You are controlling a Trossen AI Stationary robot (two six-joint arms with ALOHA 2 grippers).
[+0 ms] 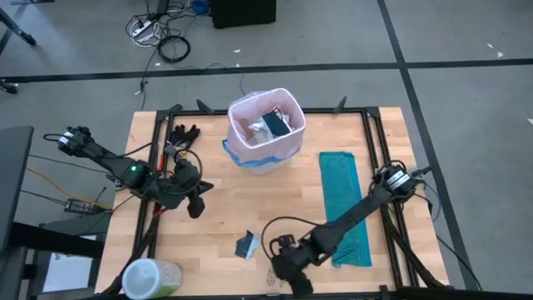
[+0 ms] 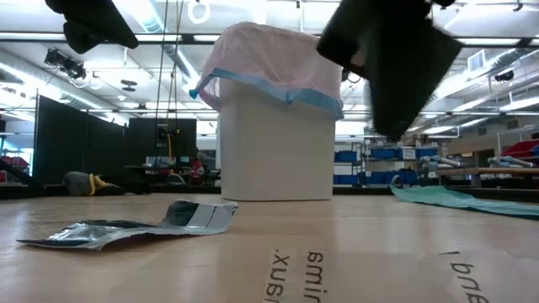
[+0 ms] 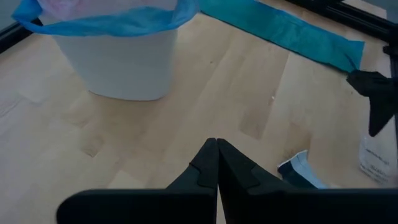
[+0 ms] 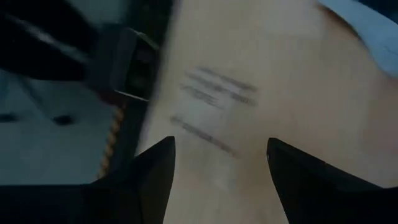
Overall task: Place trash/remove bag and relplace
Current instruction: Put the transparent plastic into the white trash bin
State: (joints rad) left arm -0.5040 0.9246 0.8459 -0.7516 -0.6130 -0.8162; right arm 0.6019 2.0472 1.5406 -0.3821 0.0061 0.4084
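A white plastic bin (image 1: 265, 143) stands on the wooden table (image 1: 216, 208), lined with a thin pale pink bag (image 1: 250, 117) with a blue rim band, scraps of trash (image 1: 273, 123) inside. A flattened silvery packet (image 1: 247, 245) lies in front of the bin. Past it, at the table's front edge, the right gripper (image 1: 296, 282) hangs partly open and empty over mirrored black print, too partial to read. To the bin's left, the left gripper (image 1: 196, 207) is clenched on nothing.

Floor (image 1: 466, 37): grey, crossed by dark seam lines. Cables (image 1: 162, 37): loose coil near a black box (image 1: 243, 12). Ceiling lights (image 2: 497, 42): long bright strips. Dark partition (image 2: 72, 143) at one side. Shelving with blue bins (image 2: 349, 167) beyond.
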